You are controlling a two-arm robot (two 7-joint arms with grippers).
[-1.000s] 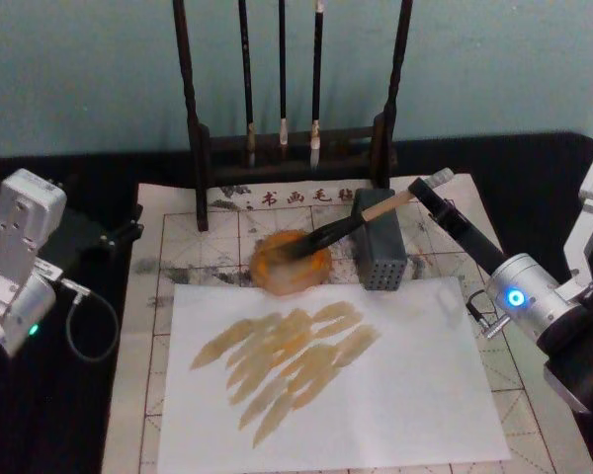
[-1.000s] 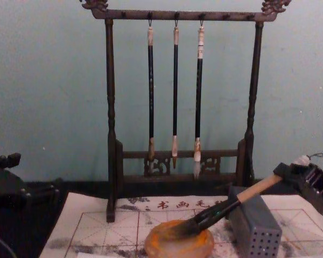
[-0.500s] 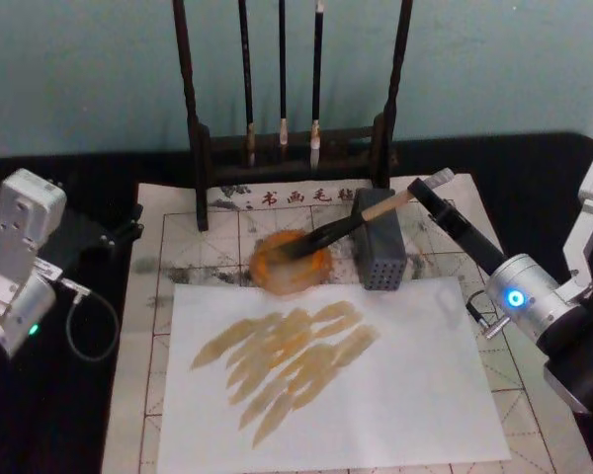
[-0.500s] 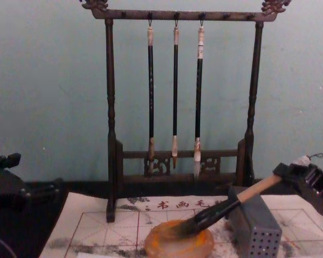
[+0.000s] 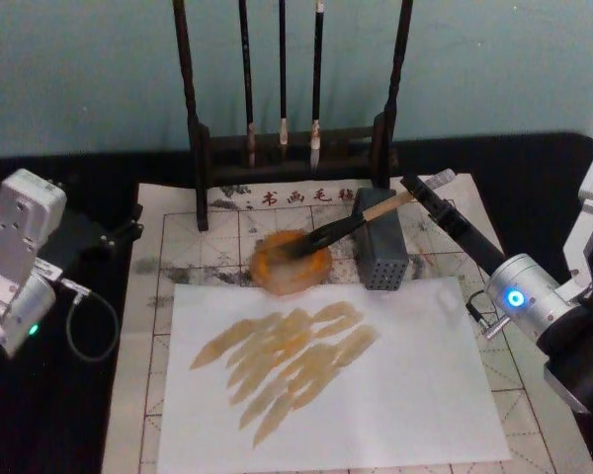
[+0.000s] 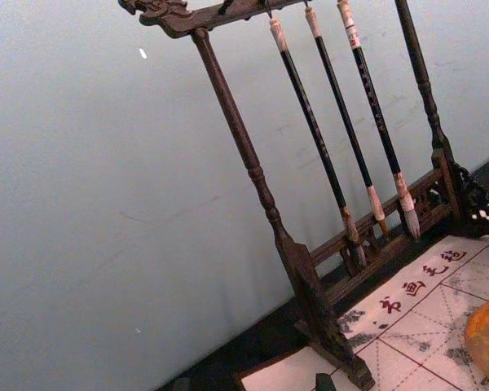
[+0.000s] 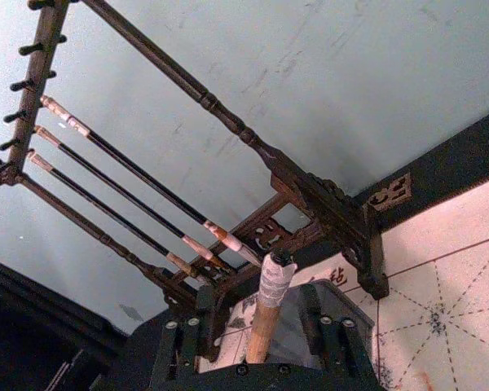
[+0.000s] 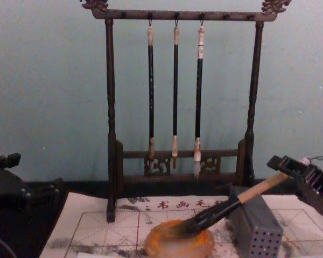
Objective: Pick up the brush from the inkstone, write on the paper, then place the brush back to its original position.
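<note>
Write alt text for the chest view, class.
The right hand is letting go of the brush at its handle end, bristles resting in the inkstone, beside a grey perforated box. Behind, three thin brushes hang from a dark wooden rack.

Calligraphy workstation, probably in a lab or studio: a carved dark wooden brush rack (image 8: 177, 97) with three hanging brushes (image 8: 175, 91) stands before a plain pale blue-green wall (image 8: 48, 86), on a black-covered table (image 5: 544, 178) bearing a gridded practice mat (image 5: 178, 232).

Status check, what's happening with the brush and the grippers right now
Right gripper at the brush handle's end. Bristles on the inkstone. Left gripper parked beside the mat. Grey box under the handle.
</note>
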